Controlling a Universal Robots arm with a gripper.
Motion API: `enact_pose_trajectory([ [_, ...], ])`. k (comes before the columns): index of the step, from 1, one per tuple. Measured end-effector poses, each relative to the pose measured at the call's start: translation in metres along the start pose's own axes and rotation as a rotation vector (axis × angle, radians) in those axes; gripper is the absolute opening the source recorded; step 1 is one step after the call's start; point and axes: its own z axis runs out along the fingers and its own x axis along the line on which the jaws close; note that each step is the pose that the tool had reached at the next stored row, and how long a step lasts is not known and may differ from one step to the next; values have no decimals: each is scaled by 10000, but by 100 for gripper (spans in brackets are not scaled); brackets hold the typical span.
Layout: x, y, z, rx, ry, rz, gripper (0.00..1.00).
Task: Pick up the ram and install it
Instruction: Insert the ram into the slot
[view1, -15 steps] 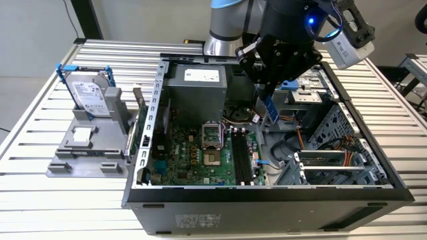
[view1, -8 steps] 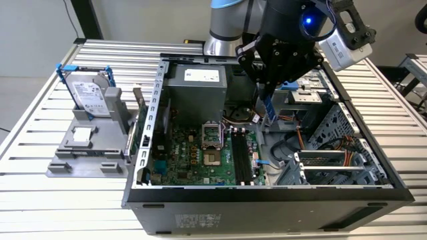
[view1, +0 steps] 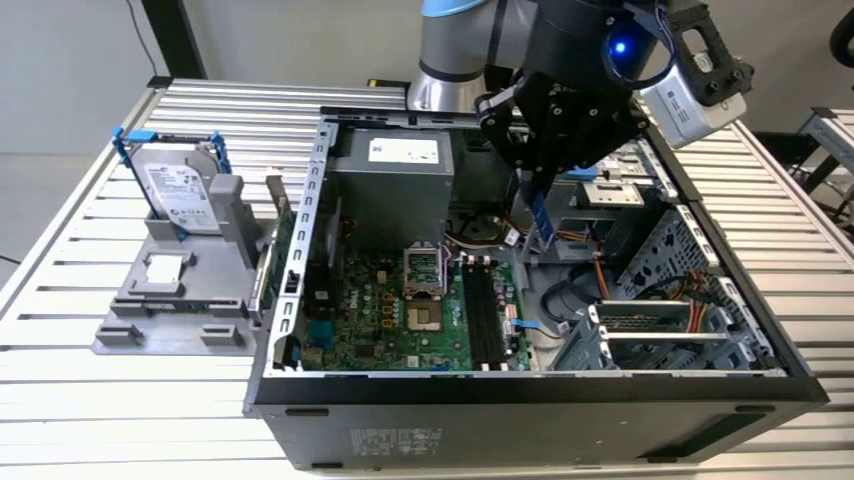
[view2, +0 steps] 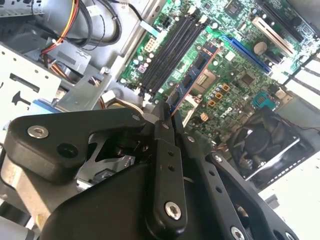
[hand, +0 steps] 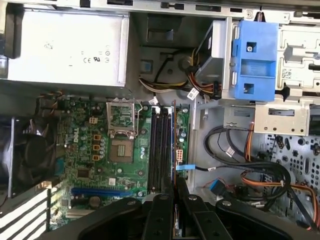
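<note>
My gripper (view1: 535, 172) is shut on the ram (view1: 542, 218), a narrow blue-green stick hanging on edge below the fingers. It hovers inside the open computer case, above the motherboard (view1: 387, 310) and apart from it. In the second wrist view the ram (view2: 196, 75) sticks out from the gripper (view2: 165, 114), showing dark chips on a blue board. In the first wrist view the ram (hand: 174, 150) appears edge-on beyond the gripper (hand: 174, 189), just beside the black memory slots (hand: 161, 145). Those memory slots (view1: 483, 315) stand empty, also seen in the second wrist view as the slots (view2: 170, 47).
The case walls (view1: 304, 250) ring the work area. A grey power supply (view1: 400, 175) sits at the back, and a blue drive bracket (hand: 255, 60) and loose cables (hand: 260, 170) lie beside the slots. A grey fixture with a hard drive (view1: 180, 190) stands at the exterior view's left.
</note>
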Motion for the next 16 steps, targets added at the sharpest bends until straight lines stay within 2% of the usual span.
enact_pose_trajectory([
  [7, -71, -8, 122, -1, -1, 3, 0],
  [16, -75, -8, 122, 0, 0, 3, 0],
])
